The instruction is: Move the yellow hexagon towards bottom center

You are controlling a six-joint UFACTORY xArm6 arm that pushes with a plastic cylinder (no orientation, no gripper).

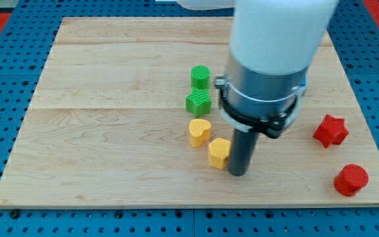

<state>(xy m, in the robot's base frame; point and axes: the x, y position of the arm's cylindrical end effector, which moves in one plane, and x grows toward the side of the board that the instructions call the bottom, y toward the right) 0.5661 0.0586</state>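
The yellow hexagon (pixel 219 153) sits a bit below the board's middle, and my tip (pixel 237 174) is pressed right up against its right side. No jaws here, just a plain rod. A yellow heart (pixel 199 131) sits just up-left of it, with a green star (pixel 199 103) and green cylinder (pixel 201 77) above. A red star (pixel 329 130) and red cylinder (pixel 351 180) sit far right on the wooden board (pixel 97 131).

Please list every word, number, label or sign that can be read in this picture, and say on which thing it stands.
None: no text can be read on the wooden board, the yellow hexagon block, the other coloured blocks or the arm above my tip.
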